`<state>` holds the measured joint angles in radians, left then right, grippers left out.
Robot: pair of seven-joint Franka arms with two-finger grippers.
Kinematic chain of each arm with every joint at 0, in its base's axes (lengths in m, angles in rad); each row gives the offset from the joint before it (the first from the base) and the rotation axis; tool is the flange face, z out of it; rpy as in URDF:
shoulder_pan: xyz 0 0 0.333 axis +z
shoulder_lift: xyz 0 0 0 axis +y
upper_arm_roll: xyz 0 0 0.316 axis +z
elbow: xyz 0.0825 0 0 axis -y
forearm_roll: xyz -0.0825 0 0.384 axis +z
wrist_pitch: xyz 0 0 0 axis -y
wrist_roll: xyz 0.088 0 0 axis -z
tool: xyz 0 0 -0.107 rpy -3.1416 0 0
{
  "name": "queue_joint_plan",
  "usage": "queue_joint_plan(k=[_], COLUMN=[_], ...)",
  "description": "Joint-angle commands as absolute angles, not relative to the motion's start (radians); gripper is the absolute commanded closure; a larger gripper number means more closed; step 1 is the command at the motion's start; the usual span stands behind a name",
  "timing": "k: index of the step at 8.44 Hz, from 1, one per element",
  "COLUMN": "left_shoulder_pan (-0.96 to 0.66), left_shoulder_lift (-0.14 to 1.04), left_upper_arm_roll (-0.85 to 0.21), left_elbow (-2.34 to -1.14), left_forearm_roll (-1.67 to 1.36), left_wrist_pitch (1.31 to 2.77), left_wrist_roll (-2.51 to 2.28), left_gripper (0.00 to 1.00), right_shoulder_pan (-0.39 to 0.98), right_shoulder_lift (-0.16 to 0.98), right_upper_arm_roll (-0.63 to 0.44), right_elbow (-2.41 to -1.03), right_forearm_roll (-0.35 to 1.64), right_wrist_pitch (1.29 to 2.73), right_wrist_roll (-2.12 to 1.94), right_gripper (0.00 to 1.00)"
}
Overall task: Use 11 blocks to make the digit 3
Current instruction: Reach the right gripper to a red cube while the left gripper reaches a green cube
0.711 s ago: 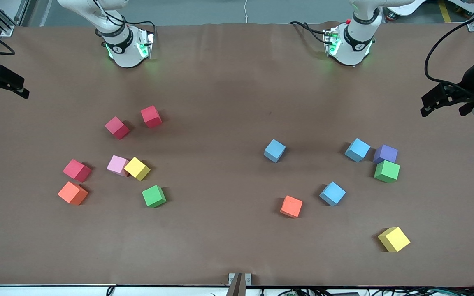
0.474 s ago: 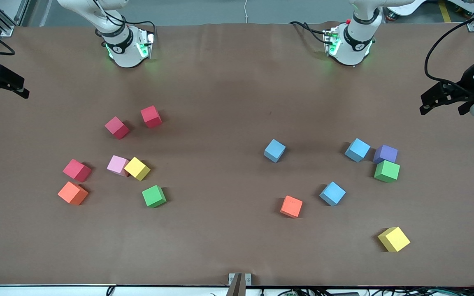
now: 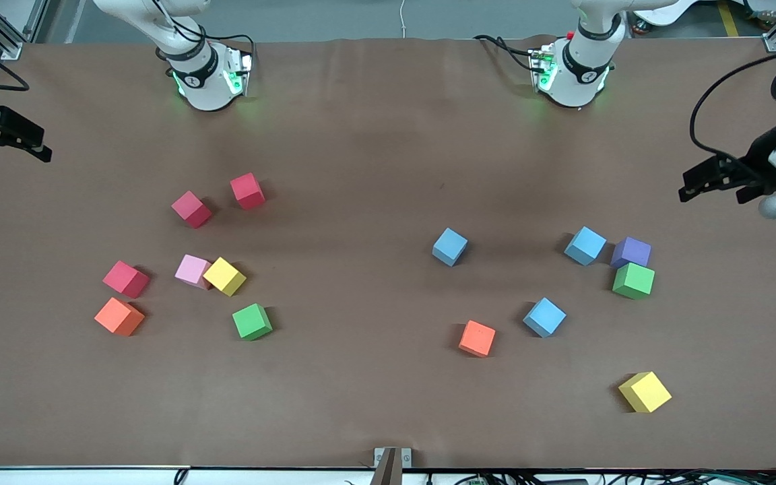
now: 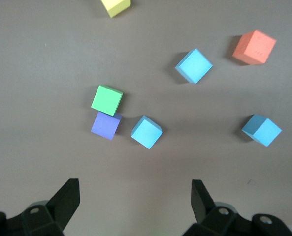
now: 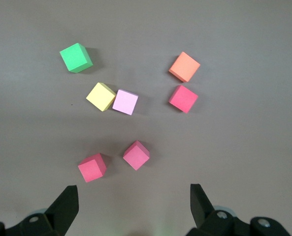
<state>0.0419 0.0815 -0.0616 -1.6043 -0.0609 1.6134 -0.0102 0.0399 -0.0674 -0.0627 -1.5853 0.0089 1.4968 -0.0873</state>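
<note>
Several foam blocks lie scattered on the brown table. Toward the right arm's end lie three red blocks (image 3: 248,190), a pink block (image 3: 192,271) touching a yellow one (image 3: 224,276), an orange one (image 3: 119,316) and a green one (image 3: 252,321). Toward the left arm's end lie three light blue blocks (image 3: 450,246), a purple block (image 3: 631,252) beside a green one (image 3: 633,281), an orange one (image 3: 477,338) and a yellow one (image 3: 644,391). My left gripper (image 3: 711,194) (image 4: 135,196) is open and empty, high over its table end. My right gripper (image 3: 14,156) (image 5: 133,199) is open and empty over its end.
The arm bases (image 3: 209,77) (image 3: 573,74) stand at the table edge farthest from the front camera. A small metal bracket (image 3: 392,458) sits at the nearest edge. Bare brown table (image 3: 354,269) lies between the two block groups.
My left gripper has shifted slightly toward the table's middle and lower in the front view. The right gripper has barely moved. No block has moved.
</note>
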Motion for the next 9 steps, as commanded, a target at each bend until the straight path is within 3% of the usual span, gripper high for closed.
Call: queue_joint_plan(k=[1,5,9], left_shoulder_pan=[0.043,0.063,0.081], left_shoulder_lift=[0.089,0.263,0.304], left_upper_arm_roll=[-0.061,-0.061,-0.061], left_elbow=[-1.695,-1.749,-1.749], left_forearm_roll=[-0.069,0.015,0.031], left_wrist_pitch=[1.693,1.903,1.945], left_wrist_roll=[0.012,0.079,0.086], left_gripper=[0.00,0.00,0.00], right_shoulder_pan=[0.081,0.126,0.270], right_shoulder_lift=[-0.078,-0.083,-0.100], right_upper_arm_roll=[-0.061,-0.058,-0.060], right_elbow=[-1.679,-1.944,-2.227], right_forearm_roll=[0.011,0.029,0.040], right_wrist_pitch=[1.576,1.808,2.076], right_wrist_roll=[-0.054,-0.015,-0.021], right_gripper=[0.00,0.00,0.00])
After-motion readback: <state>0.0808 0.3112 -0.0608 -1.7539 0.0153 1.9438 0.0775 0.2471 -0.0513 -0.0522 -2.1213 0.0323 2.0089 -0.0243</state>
